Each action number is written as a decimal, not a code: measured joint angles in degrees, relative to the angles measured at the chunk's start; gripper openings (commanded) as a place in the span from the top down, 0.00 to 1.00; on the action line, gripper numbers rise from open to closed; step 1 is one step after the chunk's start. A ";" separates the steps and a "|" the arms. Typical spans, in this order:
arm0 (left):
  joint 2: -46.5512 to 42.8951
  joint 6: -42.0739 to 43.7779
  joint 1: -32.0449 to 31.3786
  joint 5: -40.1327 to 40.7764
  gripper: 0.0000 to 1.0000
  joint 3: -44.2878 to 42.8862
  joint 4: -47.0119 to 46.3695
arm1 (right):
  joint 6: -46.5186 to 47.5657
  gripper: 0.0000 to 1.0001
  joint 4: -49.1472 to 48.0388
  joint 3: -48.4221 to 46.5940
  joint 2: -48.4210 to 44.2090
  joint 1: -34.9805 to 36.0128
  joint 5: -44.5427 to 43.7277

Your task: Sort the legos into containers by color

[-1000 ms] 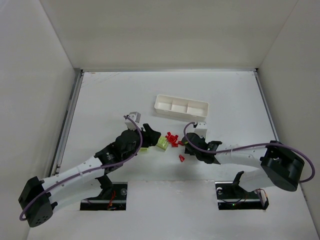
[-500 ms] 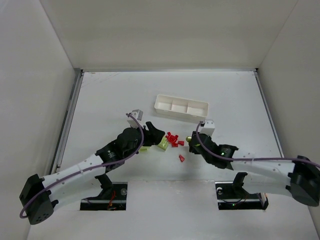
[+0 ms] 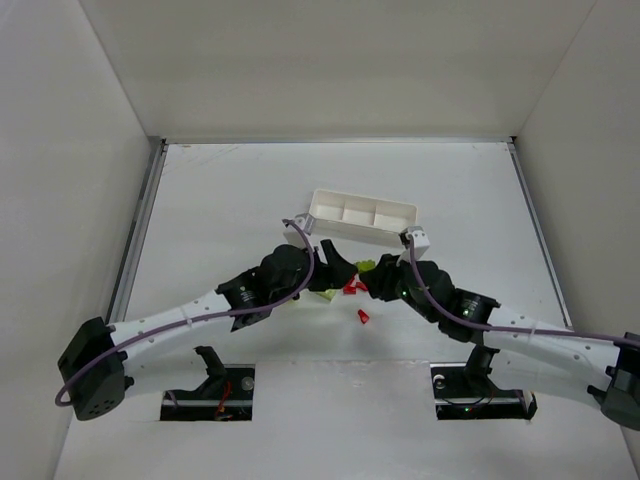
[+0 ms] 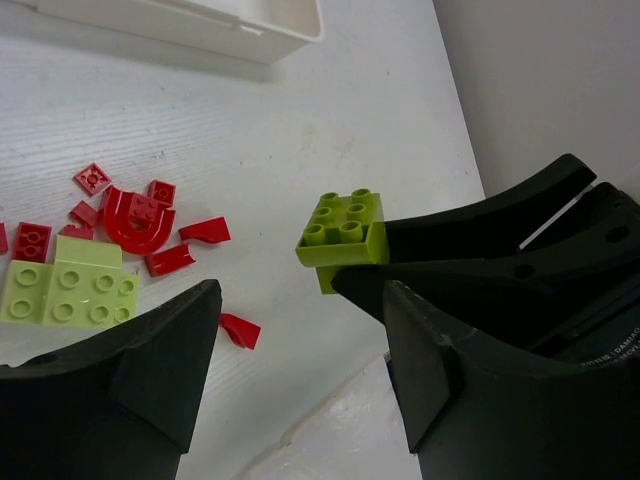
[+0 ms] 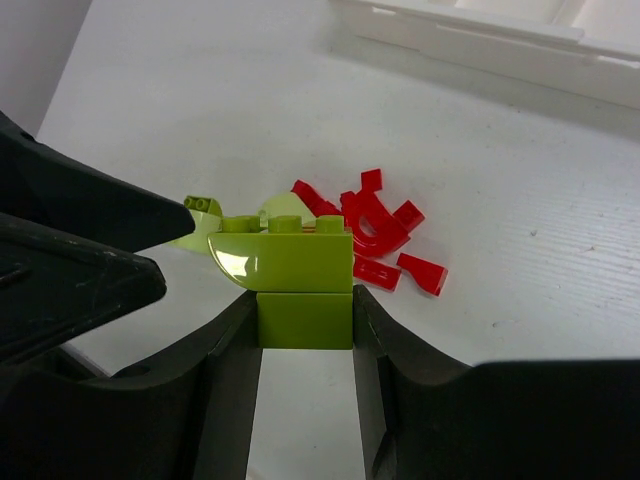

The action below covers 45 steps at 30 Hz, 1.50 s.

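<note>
Brick (image 5: pixel 300 265), yellow-green, sits clamped in right fingers (image 5: pixel 225 380); tray (image 5: pixel 470 50) lies ahead beyond the red legos (image 5: pixel 375 225); left fingers (image 4: pixel 150 370) apart, apparently empty.

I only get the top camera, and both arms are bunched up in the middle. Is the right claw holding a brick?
Observer: Yes. The right wrist camera shows the right gripper shut on a yellow-green plastic brick with a rounded side, lifted off the table.
Operator: Does the left claw have one too?
Observer: No. In the left wrist camera the left gripper is open and empty.
Operator: What's lying under them?
Observer: The left wrist camera shows a red horseshoe-shaped plastic piece among small red bricks, next to flat yellow-green bricks.
</note>
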<state>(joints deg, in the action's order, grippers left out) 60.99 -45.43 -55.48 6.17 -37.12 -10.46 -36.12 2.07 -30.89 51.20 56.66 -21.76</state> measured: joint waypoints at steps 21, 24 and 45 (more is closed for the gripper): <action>4.09 -14.03 -0.39 2.58 0.49 4.11 -9.49 | 0.76 0.73 -5.22 0.00 3.21 0.15 2.29; 4.09 -16.13 -0.57 3.52 0.51 5.05 -11.69 | 0.74 0.73 -5.88 0.00 3.28 0.33 2.29; 8.50 -19.54 -1.44 7.98 0.80 6.80 -20.20 | -0.35 0.74 -7.50 1.86 4.02 1.53 2.32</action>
<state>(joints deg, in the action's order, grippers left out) 69.49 -64.97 -56.93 14.15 -30.33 -30.65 -36.47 -5.43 -29.04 55.22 58.19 -19.44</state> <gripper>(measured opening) 0.326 0.428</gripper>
